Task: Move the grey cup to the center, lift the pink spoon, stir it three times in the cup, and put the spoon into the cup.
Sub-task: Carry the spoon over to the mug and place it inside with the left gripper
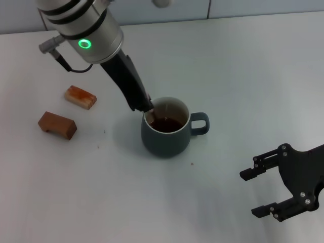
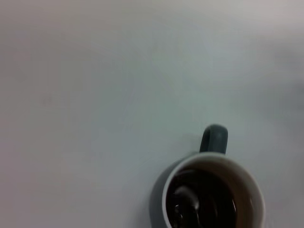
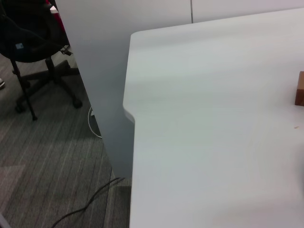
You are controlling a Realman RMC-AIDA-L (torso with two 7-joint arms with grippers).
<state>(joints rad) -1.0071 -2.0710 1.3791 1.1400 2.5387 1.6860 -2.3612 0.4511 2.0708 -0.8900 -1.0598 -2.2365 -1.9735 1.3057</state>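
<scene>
The left tool (image 1: 147, 112) is dipped at the rounded blue-grey ceramic mug (image 1: 167, 136), grip unclear; two brown rectangular blocks (image 1: 57, 125) lie well aside on the white bench (image 1: 243, 76); the right tool (image 1: 263, 192) is held apart.

You cannot see the left gripper (image 1: 148, 112) fingertips or the pink spoon's handle where they dip behind the grey cup (image 1: 167, 133) rim. In the left wrist view the cup is cut off, and the spoon bowl (image 2: 186, 199) in the dark liquid is blurred.

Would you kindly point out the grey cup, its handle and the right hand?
grey cup (image 1: 164, 144): head view, outer wall.
handle (image 1: 200, 123): head view, loop.
right hand (image 1: 255, 192): head view, between fingertips.
</scene>
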